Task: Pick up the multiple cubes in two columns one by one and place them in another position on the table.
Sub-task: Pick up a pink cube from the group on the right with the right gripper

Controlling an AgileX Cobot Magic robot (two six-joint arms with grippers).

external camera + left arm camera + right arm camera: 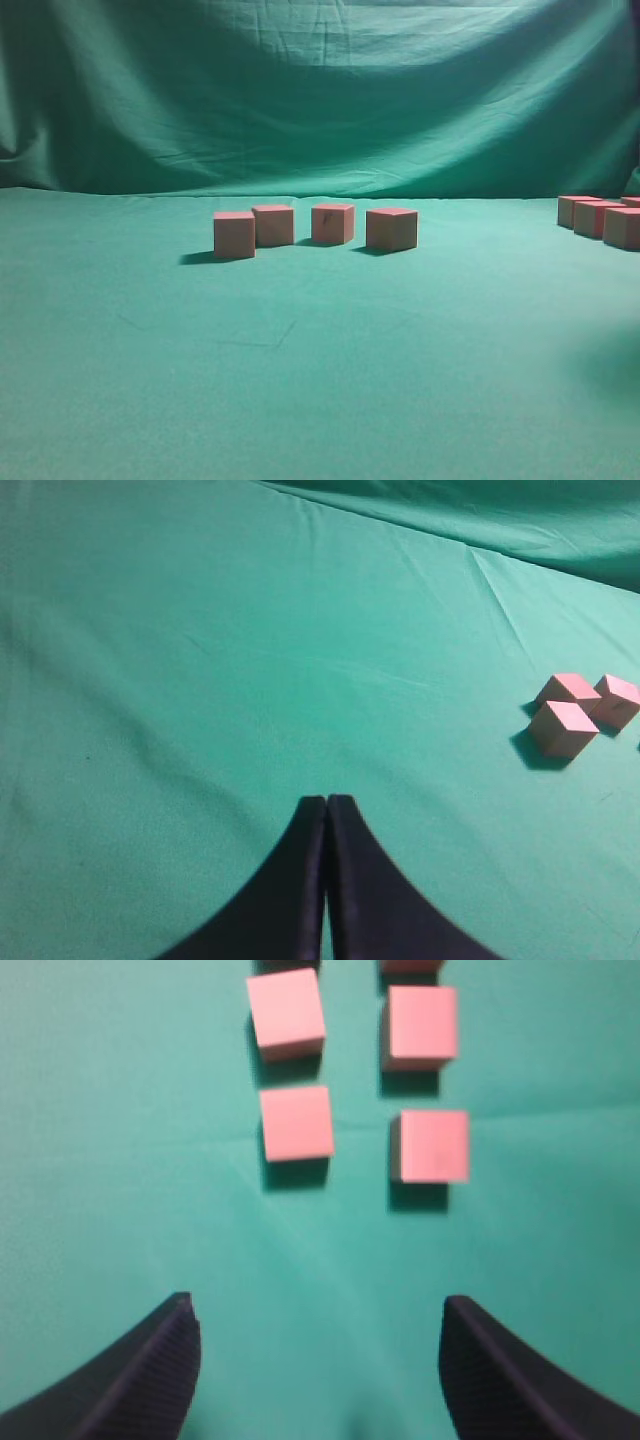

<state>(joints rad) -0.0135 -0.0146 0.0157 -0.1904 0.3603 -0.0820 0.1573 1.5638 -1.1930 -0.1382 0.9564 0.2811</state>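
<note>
Several cubes (332,223) with pink tops stand in a loose row mid-table on the green table (300,380). More cubes (598,218) are clustered at the right edge. In the right wrist view, cubes lie in two columns, the nearest being a left one (296,1123) and a right one (432,1146). My right gripper (318,1310) hovers short of them, open, with nothing between its fingers. My left gripper (327,800) is shut and empty over bare cloth, with three cubes (563,728) off to its right. Neither gripper shows in the exterior view.
A draped green backdrop curtain (320,90) rises behind the table. A dark shadow (612,365) falls on the cloth at the front right. A cloth fold (480,520) runs across the far edge in the left wrist view.
</note>
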